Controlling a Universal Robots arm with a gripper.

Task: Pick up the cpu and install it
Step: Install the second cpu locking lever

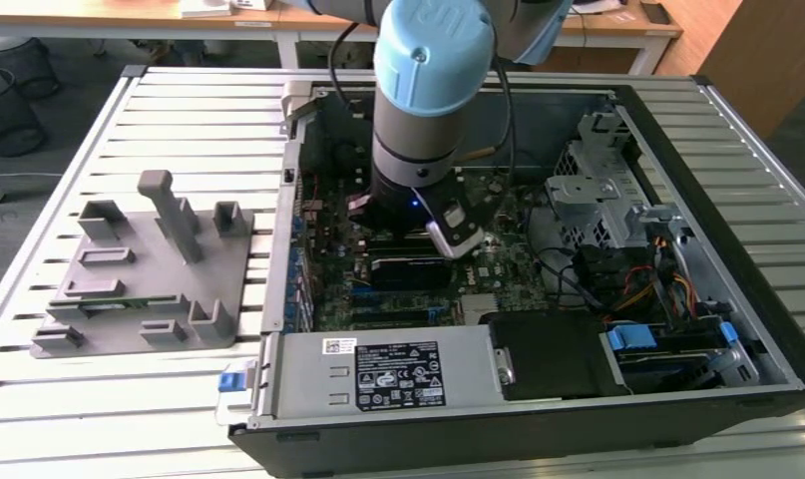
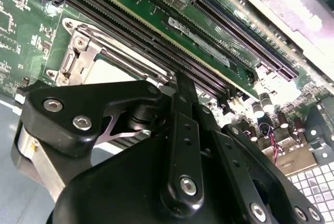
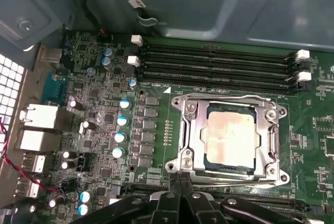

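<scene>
So the arm [image 1: 429,90] reaches down into the open computer case [image 1: 721,329] that lies on the slatted table [image 1: 136,389], its gripper [image 3: 180,190] low over the green motherboard [image 3: 104,125]. In the first wrist view the cpu [image 3: 231,139] sits flat inside the metal socket frame [image 3: 183,130], silvery top up, with nothing holding it. Both black fingers [image 3: 175,182] are pressed together at the frame's near edge, just beside the chip and pinching nothing. 4 memory slots [image 3: 219,67] run along the socket's far side. On the exterior view's left, a grey fixture block [image 1: 150,269] stands on the table, well apart from the case.
</scene>
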